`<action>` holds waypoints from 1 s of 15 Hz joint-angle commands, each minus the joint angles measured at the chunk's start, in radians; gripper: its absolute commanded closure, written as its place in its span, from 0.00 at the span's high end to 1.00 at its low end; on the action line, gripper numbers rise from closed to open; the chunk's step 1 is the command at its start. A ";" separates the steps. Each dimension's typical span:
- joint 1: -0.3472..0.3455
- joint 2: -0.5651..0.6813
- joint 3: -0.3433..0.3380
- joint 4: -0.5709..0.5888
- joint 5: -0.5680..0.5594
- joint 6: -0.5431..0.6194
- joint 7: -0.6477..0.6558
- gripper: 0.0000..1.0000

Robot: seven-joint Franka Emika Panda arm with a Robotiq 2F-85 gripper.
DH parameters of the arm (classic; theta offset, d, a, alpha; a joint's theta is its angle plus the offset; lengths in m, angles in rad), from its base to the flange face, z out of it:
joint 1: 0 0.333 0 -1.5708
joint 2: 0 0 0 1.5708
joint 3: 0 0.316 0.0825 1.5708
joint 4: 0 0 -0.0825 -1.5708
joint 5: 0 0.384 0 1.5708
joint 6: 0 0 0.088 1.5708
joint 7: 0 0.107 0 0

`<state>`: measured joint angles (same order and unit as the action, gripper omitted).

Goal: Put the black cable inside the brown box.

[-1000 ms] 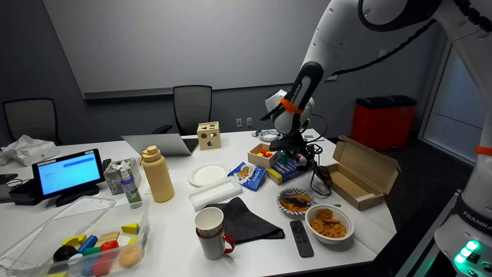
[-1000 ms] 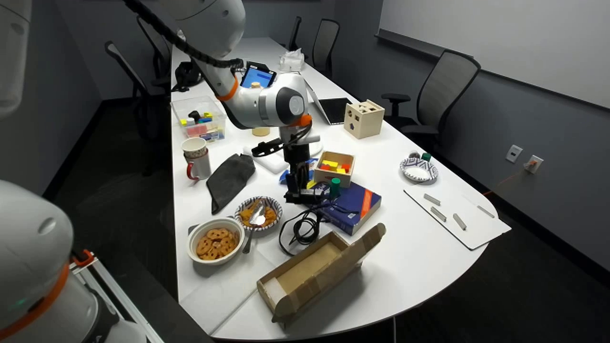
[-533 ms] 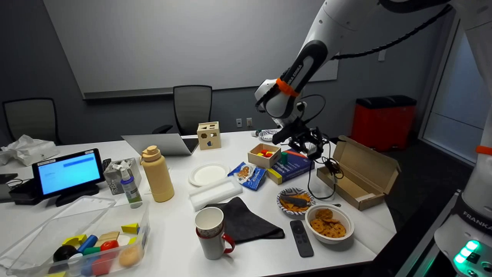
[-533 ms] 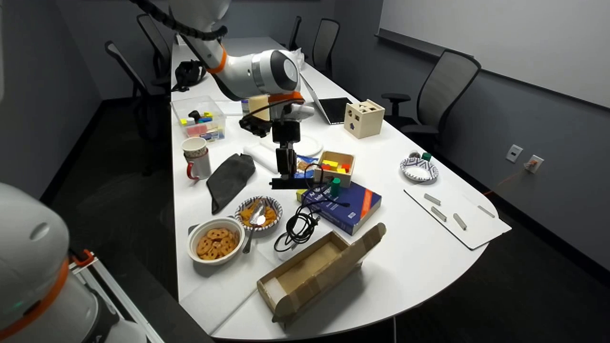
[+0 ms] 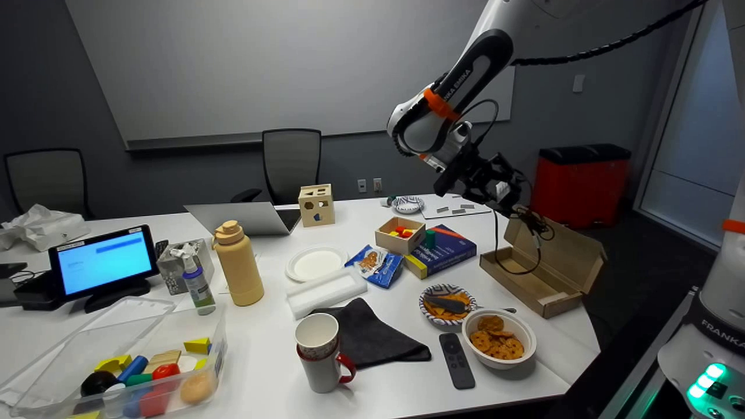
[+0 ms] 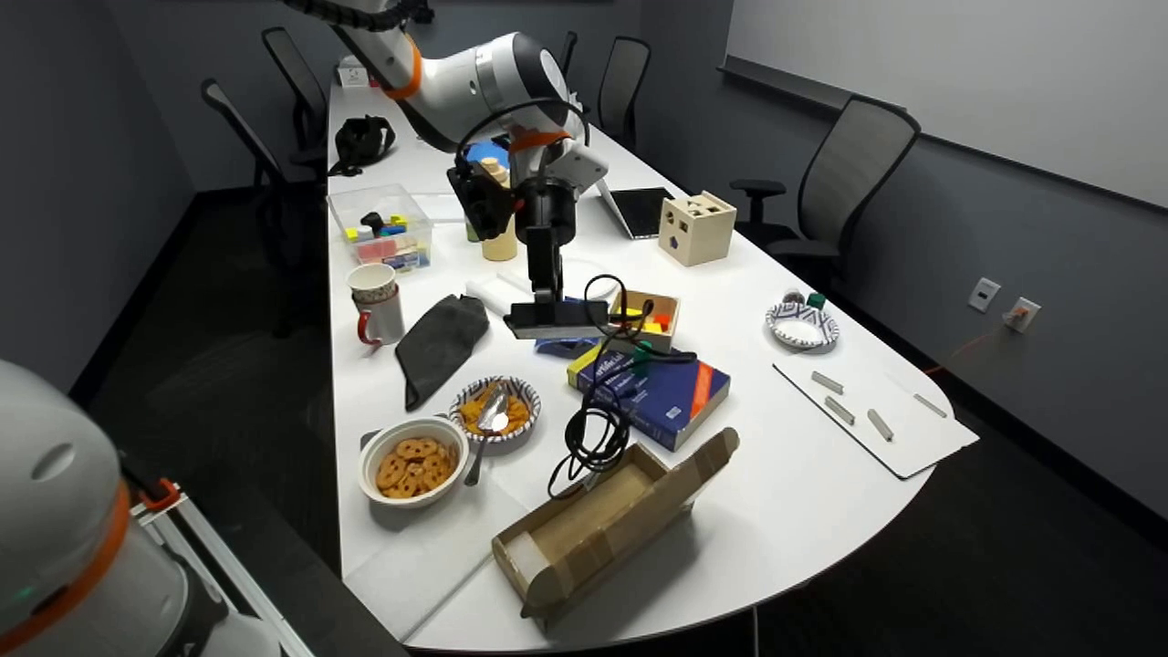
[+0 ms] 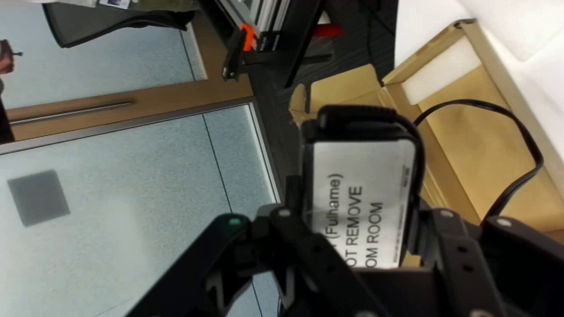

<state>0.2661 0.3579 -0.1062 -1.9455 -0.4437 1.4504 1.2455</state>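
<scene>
The black cable has a brick-like adapter [image 7: 363, 176] with a white label, and my gripper [image 7: 359, 215] is shut on that adapter. The adapter shows as a dark bar in an exterior view [image 6: 557, 319], above the table. The cable's coil [image 6: 598, 438] hangs below and beside the gripper, near the brown box's far end. The coil also shows in an exterior view [image 5: 532, 224], in front of the raised lid. The brown box [image 6: 630, 538] stands on the table with its lid open. In the wrist view a cable loop [image 7: 524, 132] passes in front of the box's inside [image 7: 476, 141].
A blue book [image 6: 666, 392] with a green cylinder [image 5: 430, 238] lies beside the box. A patterned bowl with a spoon [image 6: 494, 408] and a white bowl of crackers [image 6: 412, 461] stand near it. A small wooden box of blocks [image 5: 400, 235] stands by the book.
My gripper has risen from over the book with the adapter in it and tilted towards the brown box. The coil has lifted off the table and moved to the box.
</scene>
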 commanded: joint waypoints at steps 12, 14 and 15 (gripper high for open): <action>-0.122 0.041 0.048 -0.198 -0.069 0.147 0.006 0.27; -0.130 0.044 0.047 -0.226 -0.055 0.250 0.013 0.27; -0.136 0.046 0.047 -0.238 -0.047 0.299 0.000 0.27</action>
<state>0.1584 0.4258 -0.0744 -2.1353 -0.4931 1.6426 1.2393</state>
